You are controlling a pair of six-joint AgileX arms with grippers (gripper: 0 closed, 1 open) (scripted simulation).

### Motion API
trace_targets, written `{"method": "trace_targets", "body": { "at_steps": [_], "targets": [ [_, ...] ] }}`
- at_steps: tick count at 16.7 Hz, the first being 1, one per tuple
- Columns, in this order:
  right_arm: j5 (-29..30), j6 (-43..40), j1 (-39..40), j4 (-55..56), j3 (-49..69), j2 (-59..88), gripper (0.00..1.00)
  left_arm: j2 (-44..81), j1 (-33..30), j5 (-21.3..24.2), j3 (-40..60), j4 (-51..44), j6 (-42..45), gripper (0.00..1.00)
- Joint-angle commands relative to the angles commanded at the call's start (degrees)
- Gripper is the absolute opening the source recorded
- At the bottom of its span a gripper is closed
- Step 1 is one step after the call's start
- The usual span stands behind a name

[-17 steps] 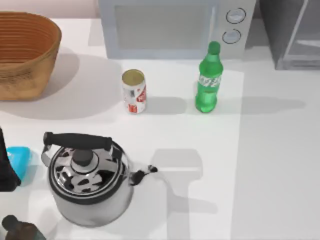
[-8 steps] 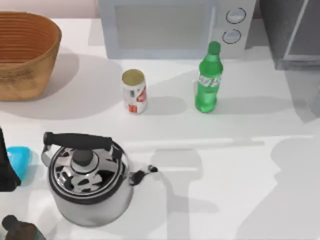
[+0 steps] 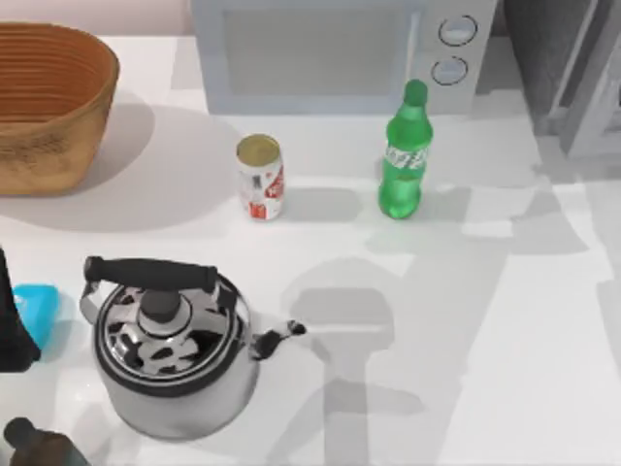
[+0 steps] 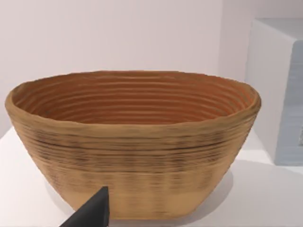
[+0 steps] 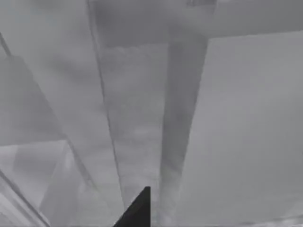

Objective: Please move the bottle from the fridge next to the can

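Bottle (image 3: pixel 404 155) seen upright on counter (image 3: pixel 505 320), in front of microwave (image 3: pixel 330 53), to right of can (image 3: pixel 260 177), gap between them. Fridge (image 3: pixel 568 58) cut off at top-right corner. Long axis vertical; right arm judged nearer. Left arm parked at left edge. Hand states cannot be told: dark finger tip (image 5: pixel 137 210) alone glimpsed before grey fridge panels.

Green bottle (image 3: pixel 403 160); white-red can (image 3: pixel 260 178), gold top; tan basket (image 3: pixel 49 107).
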Motion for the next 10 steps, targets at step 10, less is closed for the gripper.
{"method": "trace_targets", "body": {
  "at_steps": [10],
  "targets": [
    [0.56,-0.41,-0.9,-2.09,9.86,8.85,1.0,0.0,0.0,0.0,0.0,0.0,0.0,1.0]
  ]
}}
